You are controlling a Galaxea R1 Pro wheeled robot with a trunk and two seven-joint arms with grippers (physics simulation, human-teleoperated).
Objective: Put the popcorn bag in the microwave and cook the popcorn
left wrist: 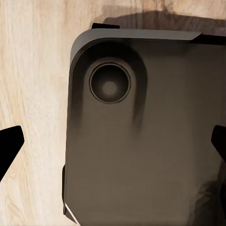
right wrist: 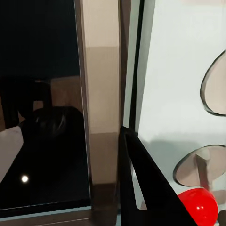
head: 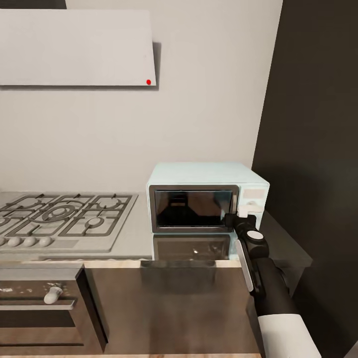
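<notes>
The pale blue microwave (head: 199,175) stands on the steel countertop (head: 133,237), its dark glass door (head: 193,208) closed. My right gripper (head: 231,220) is at the door's right edge, beside the knob panel (head: 252,199). In the right wrist view, one dark finger (right wrist: 146,188) lies along the seam between the door frame (right wrist: 101,117) and the pale panel (right wrist: 172,80), near the red dot (right wrist: 198,206). Its other finger shows pale at the view's left edge. My left gripper (left wrist: 113,150) hangs open over the robot's dark base. The popcorn bag and popcorn are out of view.
A grey gas hob (head: 64,214) lies left of the microwave, under a white hood (head: 74,47). A black oven (head: 40,308) sits below at the left. A tall dark cabinet (head: 318,124) walls in the right side. Wooden floor (left wrist: 33,70) shows below.
</notes>
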